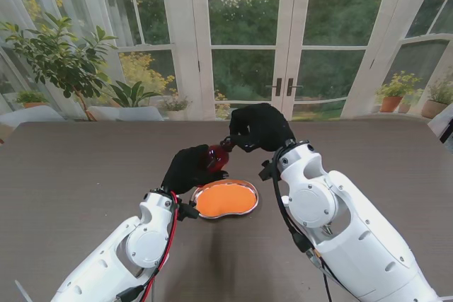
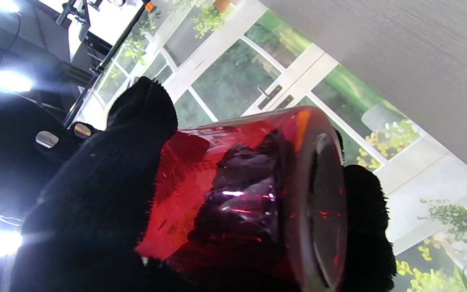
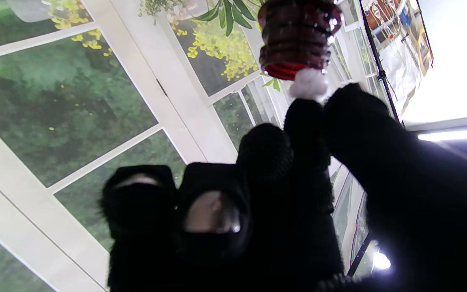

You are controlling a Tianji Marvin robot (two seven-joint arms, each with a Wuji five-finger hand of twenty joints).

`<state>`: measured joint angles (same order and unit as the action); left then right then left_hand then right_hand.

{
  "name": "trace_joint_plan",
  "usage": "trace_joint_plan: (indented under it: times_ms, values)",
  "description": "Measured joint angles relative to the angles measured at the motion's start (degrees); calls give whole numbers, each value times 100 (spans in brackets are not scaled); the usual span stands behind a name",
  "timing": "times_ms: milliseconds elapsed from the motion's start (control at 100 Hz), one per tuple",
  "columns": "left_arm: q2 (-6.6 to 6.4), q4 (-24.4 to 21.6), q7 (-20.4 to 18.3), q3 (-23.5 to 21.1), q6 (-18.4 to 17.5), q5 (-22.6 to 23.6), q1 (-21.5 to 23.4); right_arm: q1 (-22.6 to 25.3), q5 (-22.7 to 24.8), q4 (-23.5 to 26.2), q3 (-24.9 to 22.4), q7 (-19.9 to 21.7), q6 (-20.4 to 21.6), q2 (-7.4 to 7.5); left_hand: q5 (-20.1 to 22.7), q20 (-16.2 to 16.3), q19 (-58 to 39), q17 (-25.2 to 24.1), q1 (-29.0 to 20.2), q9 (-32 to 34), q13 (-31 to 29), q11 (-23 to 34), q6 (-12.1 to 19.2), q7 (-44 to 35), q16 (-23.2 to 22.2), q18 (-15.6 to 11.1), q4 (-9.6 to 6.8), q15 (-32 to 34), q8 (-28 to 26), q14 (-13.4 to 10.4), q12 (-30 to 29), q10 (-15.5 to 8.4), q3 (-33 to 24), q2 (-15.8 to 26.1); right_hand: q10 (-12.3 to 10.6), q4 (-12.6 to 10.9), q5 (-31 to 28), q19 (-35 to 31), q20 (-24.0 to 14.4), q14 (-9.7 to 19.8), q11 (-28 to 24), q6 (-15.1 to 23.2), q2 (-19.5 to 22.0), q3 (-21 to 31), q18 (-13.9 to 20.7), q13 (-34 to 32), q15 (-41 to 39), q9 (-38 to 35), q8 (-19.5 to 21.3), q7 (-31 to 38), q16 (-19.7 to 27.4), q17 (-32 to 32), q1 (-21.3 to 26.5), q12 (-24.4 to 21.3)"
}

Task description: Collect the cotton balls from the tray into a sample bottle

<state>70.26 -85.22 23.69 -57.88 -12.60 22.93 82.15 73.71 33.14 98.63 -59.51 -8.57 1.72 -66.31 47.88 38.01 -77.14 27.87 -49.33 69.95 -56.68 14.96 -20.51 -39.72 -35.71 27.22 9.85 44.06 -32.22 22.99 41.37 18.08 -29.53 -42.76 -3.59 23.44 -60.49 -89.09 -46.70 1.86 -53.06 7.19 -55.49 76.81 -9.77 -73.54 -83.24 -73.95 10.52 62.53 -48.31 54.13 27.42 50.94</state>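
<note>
Your left hand (image 1: 190, 167) is wrapped around the red translucent sample bottle (image 1: 216, 157), lifted over the kidney-shaped orange metal tray (image 1: 225, 199). Your right hand (image 1: 259, 127) pinches a white cotton ball (image 3: 309, 85) at the mouth — insertion step. Next, push in and release.

One red sample bottle (image 1: 216, 156), one cotton ball (image 3: 309, 84) at its mouth, one orange-lined tray (image 1: 225, 199), two gloved hands.

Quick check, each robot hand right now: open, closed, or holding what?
Left robot hand: shut on the red sample bottle, held up off the table.
Right robot hand: shut on a white cotton ball, pinched at the bottle's mouth.
</note>
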Motion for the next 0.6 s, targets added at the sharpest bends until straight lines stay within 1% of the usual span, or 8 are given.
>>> trace_joint_plan:
  times_ms: [340, 600]
  values:
    - [0, -9, 12, -16, 12, 5, 28, 34, -77, 63, -36, 40, -6, 4, 0, 0, 0, 0, 0, 0, 0, 0, 0, 0, 0, 0, 0, 0, 0, 0, 0, 0, 0, 0, 7, -1, 0, 0, 0, -12, 0, -10, 1, 0, -1, 0, 0, 0, 8, 0, 0, -2, 0, 5]
    - [0, 8, 40, -10, -40, 19, 13, 29, -119, 54, 22, 35, -9, 4, 0, 0, 0, 0, 0, 0, 0, 0, 0, 0, 0, 0, 0, 0, 0, 0, 0, 0, 0, 0, 9, -1, 1, -1, 0, -17, 0, -16, 3, 0, -2, 0, 0, 0, 11, 0, 0, -3, 0, 5]
